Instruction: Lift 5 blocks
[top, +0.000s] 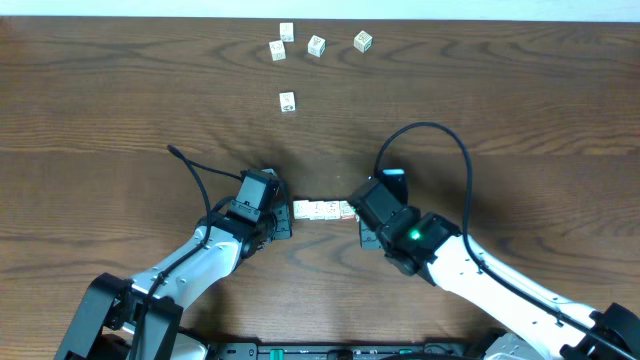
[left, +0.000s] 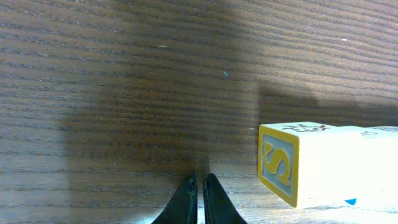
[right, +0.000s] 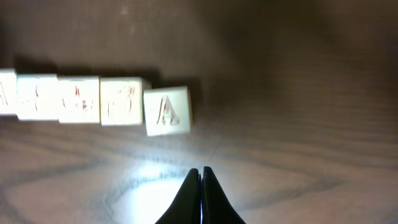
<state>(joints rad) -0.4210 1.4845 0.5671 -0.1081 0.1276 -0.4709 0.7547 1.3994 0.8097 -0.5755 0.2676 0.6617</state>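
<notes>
A row of several small white blocks (top: 322, 209) lies end to end on the table between my two grippers. The left gripper (top: 284, 220) is shut and empty at the row's left end. In the left wrist view its fingertips (left: 199, 180) are pressed together, and the end block (left: 278, 163), with a yellow-framed S face, sits just to their right, apart. The right gripper (top: 364, 232) is shut and empty at the row's right end. The right wrist view shows the row (right: 79, 99); its last block (right: 168, 111) is slightly askew, just beyond the gripper (right: 201, 172).
Several more small white cubes are scattered at the far side of the table (top: 100, 110): a cluster (top: 316, 45), one at the right (top: 363, 41) and a lone one nearer (top: 288, 101). Black cables (top: 440, 130) loop over both arms.
</notes>
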